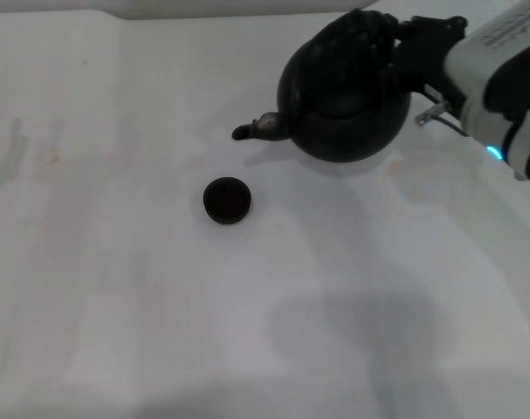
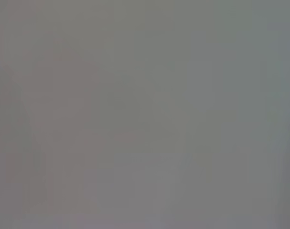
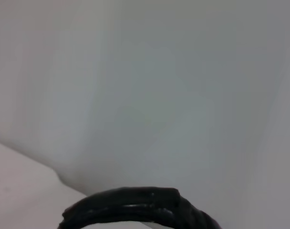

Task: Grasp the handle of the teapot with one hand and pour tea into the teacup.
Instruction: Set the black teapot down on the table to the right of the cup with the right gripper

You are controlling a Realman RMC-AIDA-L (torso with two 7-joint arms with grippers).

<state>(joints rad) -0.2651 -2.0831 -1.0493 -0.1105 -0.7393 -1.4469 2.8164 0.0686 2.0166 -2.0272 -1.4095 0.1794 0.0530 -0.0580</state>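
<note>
The matte black teapot (image 1: pixel 343 105) is at the far right of the white table, its spout (image 1: pixel 256 129) pointing left toward the teacup. The small dark teacup (image 1: pixel 227 200) stands alone on the table, in front of and to the left of the spout tip. My right hand (image 1: pixel 368 39) comes in from the right on its silver-grey forearm, and its black fingers are wrapped over the arched handle (image 1: pixel 352 26) on top of the pot. The right wrist view shows only a ribbed black arc of the handle (image 3: pixel 135 207). I cannot tell whether the pot rests on the table. The left arm is out of view.
The white table (image 1: pixel 116 288) stretches wide to the left and front of the cup. A pale wall edge runs along the back. The left wrist view is a featureless grey surface.
</note>
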